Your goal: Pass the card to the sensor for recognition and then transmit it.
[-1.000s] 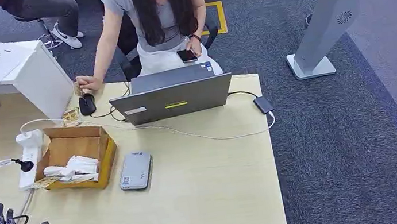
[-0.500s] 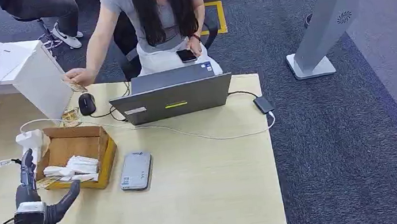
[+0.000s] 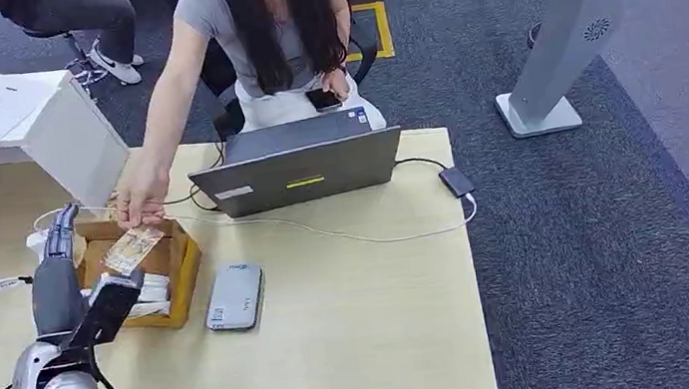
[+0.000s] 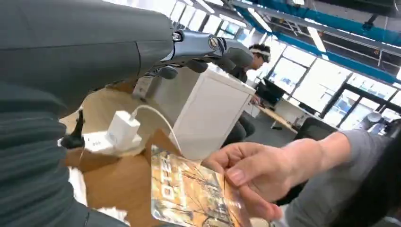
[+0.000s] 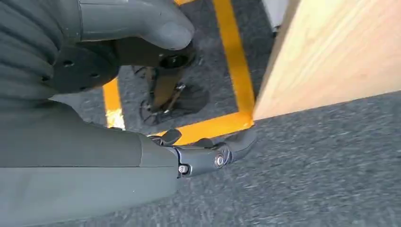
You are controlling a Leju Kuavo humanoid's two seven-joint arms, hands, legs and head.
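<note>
cardboard box (image 3: 178,262) holds white packets (image 3: 150,292) (person's card (image 3: 132,249) above)

Left hand (image 3: 67,291) raised, fingers (image 3: 62,232) extended, empty; right hand (image 5: 142,142) hanging, empty

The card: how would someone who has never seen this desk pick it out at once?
On the wooden desk, left of the laptop, stands an open cardboard box. Just above it, a person's hand holds out the card. Its yellowish printed face sets it apart from the white papers inside the box.
</note>
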